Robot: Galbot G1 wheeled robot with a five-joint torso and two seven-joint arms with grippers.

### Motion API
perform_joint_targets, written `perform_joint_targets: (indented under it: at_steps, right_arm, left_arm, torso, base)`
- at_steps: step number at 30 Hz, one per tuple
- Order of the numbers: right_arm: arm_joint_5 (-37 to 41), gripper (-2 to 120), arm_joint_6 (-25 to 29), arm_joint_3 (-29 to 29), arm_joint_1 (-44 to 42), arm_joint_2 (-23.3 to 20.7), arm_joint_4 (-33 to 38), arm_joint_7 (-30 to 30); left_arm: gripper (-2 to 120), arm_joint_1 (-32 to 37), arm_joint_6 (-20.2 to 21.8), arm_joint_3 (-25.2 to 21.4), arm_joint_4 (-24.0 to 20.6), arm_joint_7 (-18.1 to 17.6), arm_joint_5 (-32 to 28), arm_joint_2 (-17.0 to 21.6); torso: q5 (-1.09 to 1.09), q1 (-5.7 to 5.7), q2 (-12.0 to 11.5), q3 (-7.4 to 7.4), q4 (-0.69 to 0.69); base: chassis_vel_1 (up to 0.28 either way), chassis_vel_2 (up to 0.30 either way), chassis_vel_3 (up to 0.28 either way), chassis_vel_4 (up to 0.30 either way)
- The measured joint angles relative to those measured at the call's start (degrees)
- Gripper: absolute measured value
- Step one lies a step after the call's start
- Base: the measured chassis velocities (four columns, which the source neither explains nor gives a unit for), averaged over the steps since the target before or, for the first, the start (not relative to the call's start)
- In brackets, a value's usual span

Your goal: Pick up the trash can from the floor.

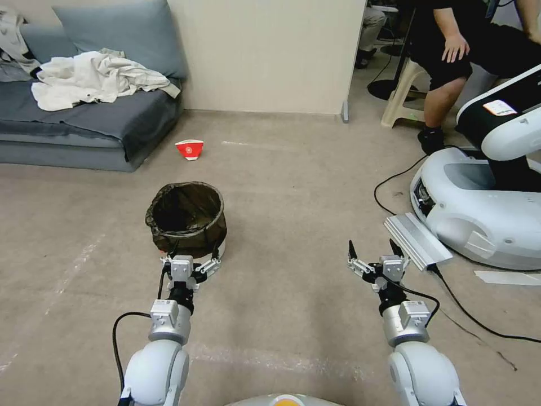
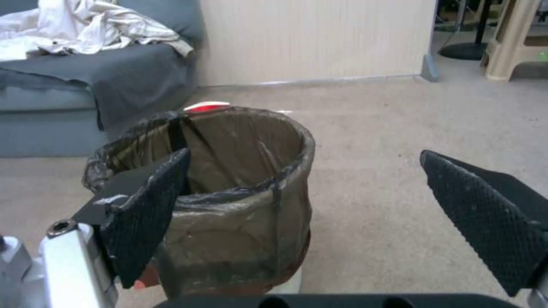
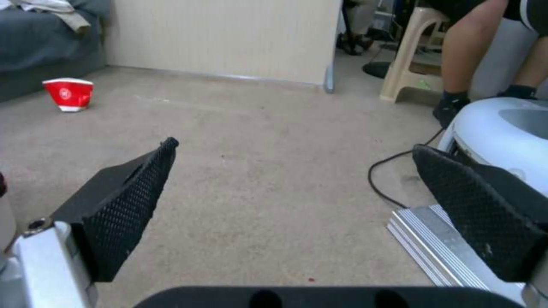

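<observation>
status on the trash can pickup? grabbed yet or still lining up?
Done: the left gripper has reached the trash can, open, right at its near side. In hand: lining up; in the left wrist view one finger overlaps the rim while the other sits clear beside it. Left: close and lift; the can stands on the floor. The right gripper hangs open, idle.
</observation>
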Motion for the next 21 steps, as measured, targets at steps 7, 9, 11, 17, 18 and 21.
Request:
perform_joint_targets:
  at_steps: [7, 9, 11, 17, 18, 21]
  right_arm:
    - [0.0, 100, 0.0, 0.0, 0.0, 0.0, 0.0, 0.0]
    - [0.0, 100, 0.0, 0.0, 0.0, 0.0, 0.0, 0.0]
    - [0.0, 100, 0.0, 0.0, 0.01, 0.0, 0.0, 0.0]
    - [0.0, 100, 0.0, 0.0, 0.0, 0.0, 0.0, 0.0]
    - [0.09, 100, -0.12, 0.05, -0.05, 0.01, 0.09, 0.0]
    - [0.47, 100, -0.57, 0.29, -0.28, 0.07, 0.82, 0.0]
  left_arm:
    - [100, 0.0, 0.0, 0.0, 0.0, 0.0, 0.0, 0.0]
    - [100, 0.0, 0.0, 0.0, 0.0, 0.0, 0.0, 0.0]
    - [100, 0.0, 0.0, 0.0, 0.0, 0.0, 0.0, 0.0]
    - [100, 0.0, 0.0, 0.0, 0.0, 0.0, 0.0, 0.0]
    - [100, 0.07, 0.0, -0.03, -0.07, -0.01, -0.03, 0.01]
    - [100, 0.43, -0.02, -0.18, -0.75, -0.07, -0.16, 0.08]
  torso:
    - [0.0, 0.0, 0.0, 0.0, 0.0]
    - [0.0, 0.0, 0.0, 0.0, 0.0]
    - [0.0, 0.0, 0.0, 0.0, 0.0]
    - [0.0, 0.0, 0.0, 0.01, 0.0]
    - [0.0, 0.0, 0.0, 0.01, 0.0]
    - [0.02, 0.0, 0.0, 0.01, 0.01]
  base:
    - [0.0, 0.0, 0.0, 0.0]
    - [0.0, 0.0, 0.0, 0.0]
    - [0.0, 0.0, 0.0, 0.0]
    - [0.0, 0.0, 0.0, 0.0]
    - [0.0, 0.0, 0.0, 0.0]
    - [0.0, 0.0, 0.0, 0.0]
